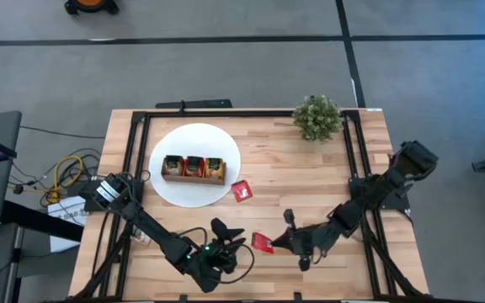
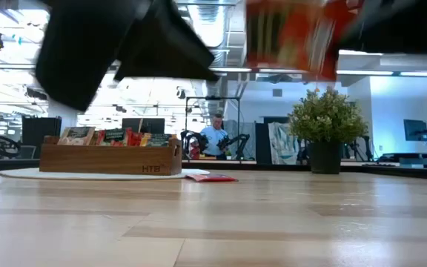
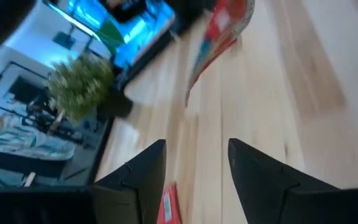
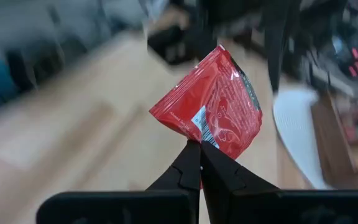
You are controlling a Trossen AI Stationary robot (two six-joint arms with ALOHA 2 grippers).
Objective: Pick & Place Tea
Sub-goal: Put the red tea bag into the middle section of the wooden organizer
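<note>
High view: the left gripper [image 1: 232, 239] sits near the table's front edge, its dark fingers hard to separate against the arm; the right gripper [image 1: 274, 245] lies just beside it, pinching a red sachet [image 1: 262, 243] between the two grippers; a second red sachet [image 1: 242, 191] lies flat on the table [image 1: 310, 168] at the edge of the white disc [image 1: 194, 140], which carries the wooden tray [image 1: 194, 170]; the tray's contents are too small to tell apart; the potted plant [image 1: 317, 117] stands at the far right corner; both arms reach inward, bent low over the front of the table.

Low view: dark blurred arm parts fill the upper frame and cannot be assigned to either arm; the held red sachet [image 2: 295, 33] is blurred and cut off at the top; the flat sachet [image 2: 210, 178] lies beside the tray [image 2: 110, 159]; a person [image 2: 215, 138] stands in the room behind.

Left wrist view: the left fingers [image 3: 142, 177] stand apart, holding nothing; the held sachet [image 3: 219, 37] hangs ahead, apart from them, its upper end cut off.

Right wrist view: the right fingers [image 4: 188, 165] are pressed together on the lower corner of the sachet [image 4: 211, 106], which stands tilted above the table; the background is blurred.
</note>
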